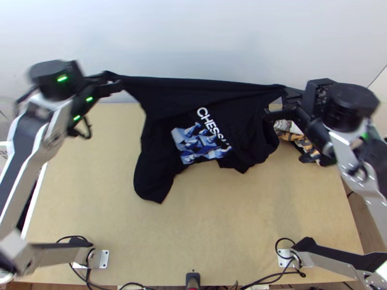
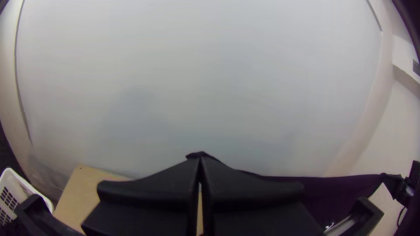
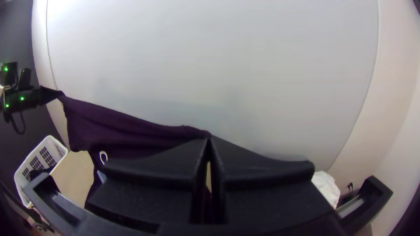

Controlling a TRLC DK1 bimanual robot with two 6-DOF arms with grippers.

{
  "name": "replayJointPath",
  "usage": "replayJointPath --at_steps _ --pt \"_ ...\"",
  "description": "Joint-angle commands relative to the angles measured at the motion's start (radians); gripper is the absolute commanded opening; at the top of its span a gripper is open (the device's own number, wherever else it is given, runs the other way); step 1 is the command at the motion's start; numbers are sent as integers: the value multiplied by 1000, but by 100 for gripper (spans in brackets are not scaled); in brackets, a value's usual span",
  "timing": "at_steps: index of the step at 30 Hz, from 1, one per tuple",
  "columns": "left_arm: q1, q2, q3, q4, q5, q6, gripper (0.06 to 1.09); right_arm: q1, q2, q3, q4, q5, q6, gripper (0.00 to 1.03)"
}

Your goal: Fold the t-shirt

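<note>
Spreading step, I'd say — left claw [image 2: 200,161] and right claw [image 3: 209,139] look pinched tight on the t-shirt [image 1: 164,101] between them — lay it flat next.

The black t-shirt [image 1: 162,111], printed in white and blue, is held up by two corners, its far edge stretched nearly straight between them and its near part left loose and uneven over the table's [image 1: 203,227] far half.
</note>
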State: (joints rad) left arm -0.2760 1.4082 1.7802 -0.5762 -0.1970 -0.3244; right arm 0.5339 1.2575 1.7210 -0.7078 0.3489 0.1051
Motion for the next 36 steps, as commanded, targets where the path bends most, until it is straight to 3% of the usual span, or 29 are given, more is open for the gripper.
replayJointPath --at_steps 1,10,22,24,27,28,29,30,32,36 --pt "35 258 73 79 33 -41 9 -181 59 -176 168 -100 56 3" --pt "77 526 251 180 13 -47 9 -313 292 -213 452 -94 65 3" --pt "104 785 380 223 8 -47 15 -351 597 -95 528 -31 102 3" --pt "101 805 380 226 10 -48 32 -356 620 -80 522 -31 107 3" --pt "93 816 380 216 13 -53 78 -353 632 -75 519 -28 111 3" --pt "90 818 380 207 13 -65 85 -350 634 -80 519 -25 114 3" --pt "84 816 380 196 14 -71 90 -347 634 -81 518 -25 120 3" --pt "81 813 381 184 18 -81 93 -342 634 -83 511 -19 128 10" --pt "69 802 393 139 21 -90 94 -334 634 -86 499 -14 153 35" --pt "54 759 426 3 74 -113 95 -318 632 -93 484 -11 169 41"
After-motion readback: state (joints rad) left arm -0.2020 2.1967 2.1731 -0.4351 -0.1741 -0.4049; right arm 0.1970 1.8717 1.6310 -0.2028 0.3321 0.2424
